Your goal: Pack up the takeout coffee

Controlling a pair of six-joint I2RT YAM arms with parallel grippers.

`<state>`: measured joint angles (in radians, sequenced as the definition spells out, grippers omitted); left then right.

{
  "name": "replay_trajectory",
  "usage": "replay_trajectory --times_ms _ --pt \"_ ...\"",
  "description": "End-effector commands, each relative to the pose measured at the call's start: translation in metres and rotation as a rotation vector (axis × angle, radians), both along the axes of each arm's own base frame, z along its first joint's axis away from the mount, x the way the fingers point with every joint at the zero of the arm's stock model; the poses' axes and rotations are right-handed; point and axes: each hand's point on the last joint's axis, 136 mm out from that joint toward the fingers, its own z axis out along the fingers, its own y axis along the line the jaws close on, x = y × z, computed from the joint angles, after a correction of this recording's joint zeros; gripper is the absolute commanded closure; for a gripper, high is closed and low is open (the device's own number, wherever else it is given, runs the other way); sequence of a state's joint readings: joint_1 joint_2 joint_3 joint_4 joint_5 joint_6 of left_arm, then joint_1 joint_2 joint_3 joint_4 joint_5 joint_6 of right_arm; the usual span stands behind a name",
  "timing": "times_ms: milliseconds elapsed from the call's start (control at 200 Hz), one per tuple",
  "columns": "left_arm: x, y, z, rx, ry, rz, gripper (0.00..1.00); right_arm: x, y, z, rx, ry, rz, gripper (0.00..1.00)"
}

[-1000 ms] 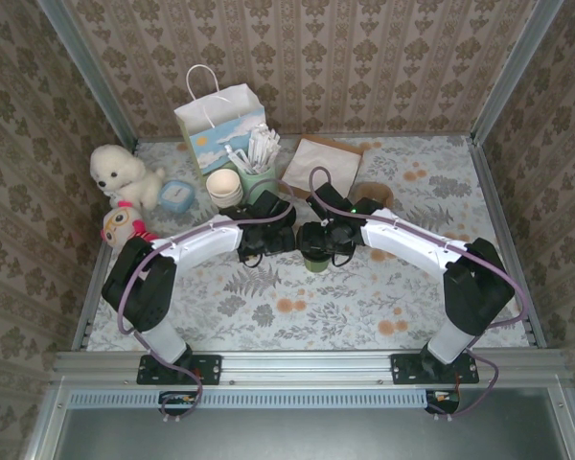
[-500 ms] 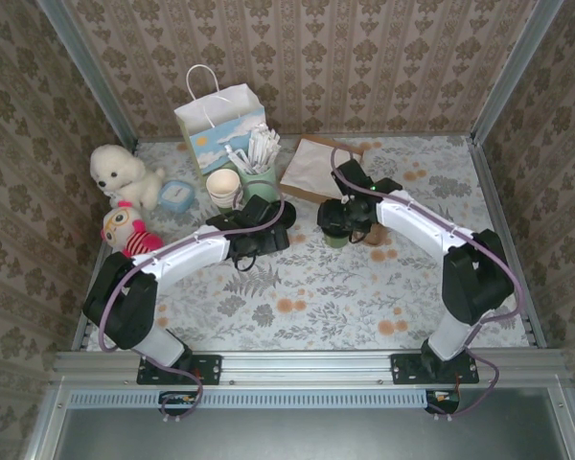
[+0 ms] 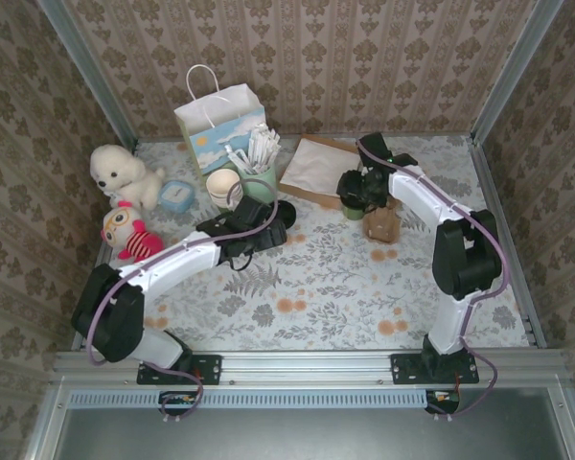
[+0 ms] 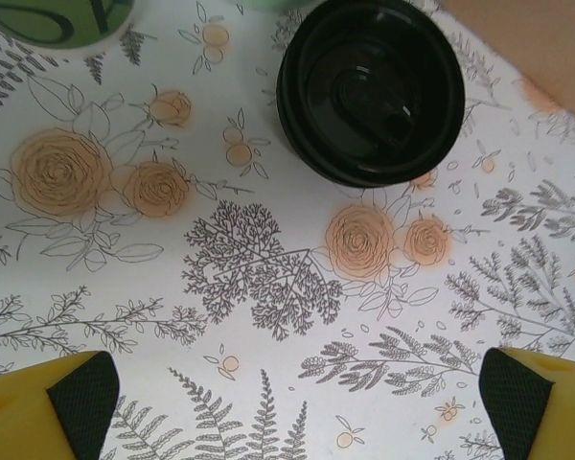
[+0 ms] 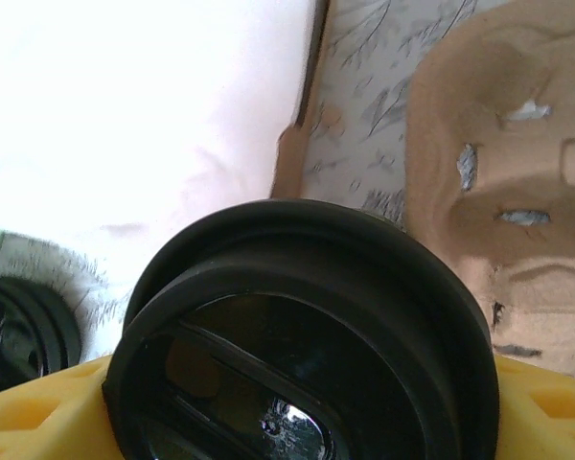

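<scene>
Item 1, takeout coffee (image 5: pixel 302 335): black-lidded cup, which we find clamped between the right fingers (image 5: pixel 546 407).
Item 2, cardboard cup carrier (image 5: pixel 508 172): just beyond those fingers, to their right.
Item 3, second black lid (image 4: pixel 369 91): we log it on the floral counter (image 4: pixel 268 287), ahead of the left fingers (image 4: pixel 77 398), which stand wide apart, holding nothing.

Floral table (image 3: pixel 316 287) holds bag (image 3: pixel 220 120), plush dog (image 3: pixel 115 171), carrier (image 3: pixel 381 222) (brown cardboard)
</scene>
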<state>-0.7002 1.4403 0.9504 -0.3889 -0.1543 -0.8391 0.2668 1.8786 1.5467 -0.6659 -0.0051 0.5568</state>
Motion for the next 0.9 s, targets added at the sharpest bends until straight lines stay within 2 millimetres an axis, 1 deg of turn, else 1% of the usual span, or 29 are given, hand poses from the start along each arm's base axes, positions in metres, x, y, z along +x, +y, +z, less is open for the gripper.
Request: replay_trajectory --times_ms 0,125,220,370,500,565,700,790,895 --pt "0.007 0.001 0.004 -0.033 -0.035 -0.035 0.00 0.016 -0.014 0.003 -0.031 -0.012 -0.022 0.26" --pt "0.013 -0.001 0.006 -0.057 -0.041 -0.075 0.00 0.036 -0.024 0.007 -0.024 -0.040 -0.060 0.26" --pt "0.016 0.007 0.006 -0.057 -0.039 -0.052 0.00 0.050 -0.031 0.007 -0.020 -0.050 -0.086 0.25" --pt "0.017 0.022 0.010 -0.073 -0.048 -0.004 0.00 0.067 -0.041 -0.001 0.004 -0.035 -0.122 0.23" --pt "0.016 0.034 0.019 -0.143 -0.054 0.041 0.00 0.076 -0.043 -0.005 0.006 -0.018 -0.130 0.21" --pt "0.016 0.039 0.027 -0.169 -0.077 0.058 0.00 0.078 -0.045 -0.007 0.000 -0.015 -0.139 0.20" --pt "0.012 0.050 0.040 -0.166 -0.107 0.066 0.00 0.085 -0.048 -0.008 0.036 -0.013 -0.167 0.19" --pt "0.009 0.056 0.044 -0.158 -0.108 0.072 0.00 0.088 -0.047 -0.009 0.045 -0.006 -0.170 0.17" --pt "0.007 0.062 0.047 -0.169 -0.110 0.082 0.00 0.091 -0.048 -0.005 0.045 -0.013 -0.167 0.13"
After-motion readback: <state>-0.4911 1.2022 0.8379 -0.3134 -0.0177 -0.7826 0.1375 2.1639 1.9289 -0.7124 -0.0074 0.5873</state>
